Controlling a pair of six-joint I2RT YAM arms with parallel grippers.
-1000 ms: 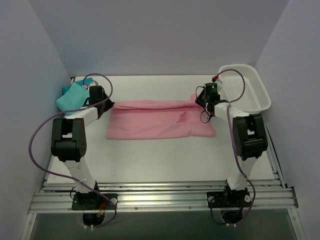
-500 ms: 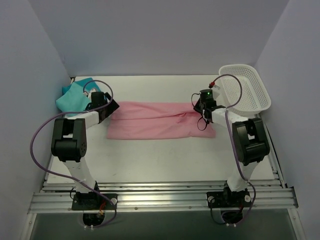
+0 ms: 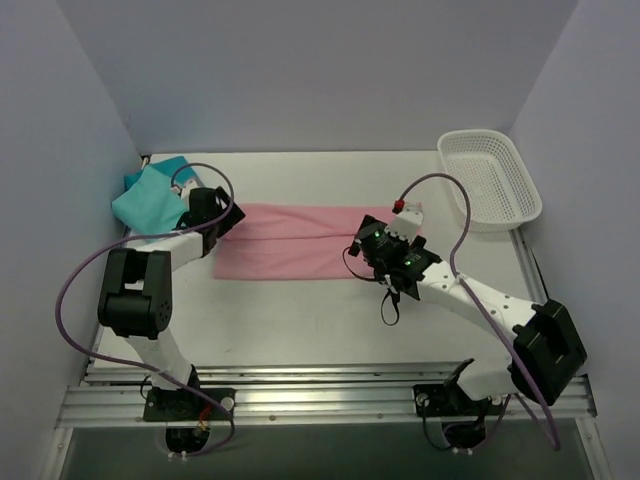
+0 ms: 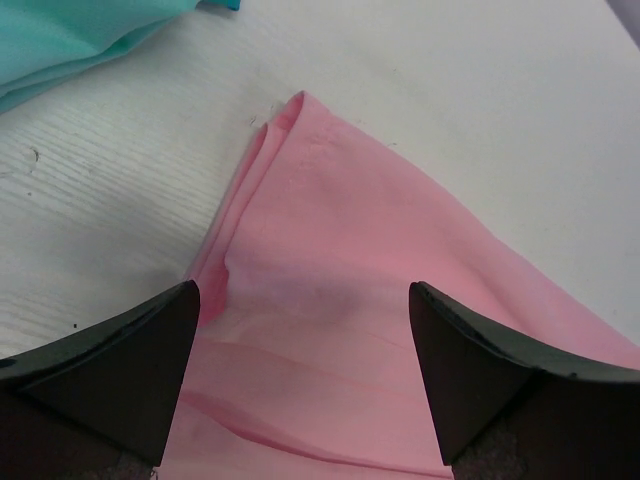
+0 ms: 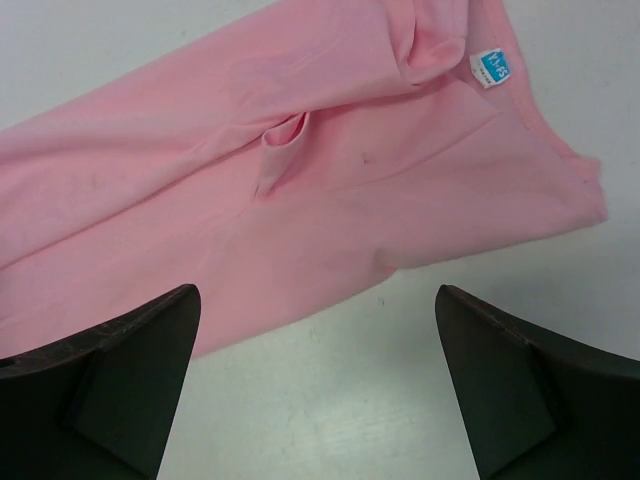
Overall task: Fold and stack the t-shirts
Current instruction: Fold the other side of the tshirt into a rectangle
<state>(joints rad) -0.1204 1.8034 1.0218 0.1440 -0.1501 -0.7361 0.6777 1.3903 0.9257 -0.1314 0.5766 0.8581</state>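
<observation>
The right tool (image 5: 315,290), jaws spread wide, hangs over the right end of the pink t-shirt (image 3: 290,240), folded into a long band across the surface (image 3: 300,320). The left tool (image 4: 302,290), equally spread and empty, is over its left end; the teal t-shirt (image 3: 148,195) lies bunched in the far left corner.

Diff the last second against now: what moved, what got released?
Both grippers let go of the pink t-shirt. The left gripper opened roughly in place at the shirt's left end. The right gripper opened and swung from the shirt's right end toward the near middle. Unchanged: the shirt's place on the table, the teal t-shirt at far left, the white basket at far right.
</observation>
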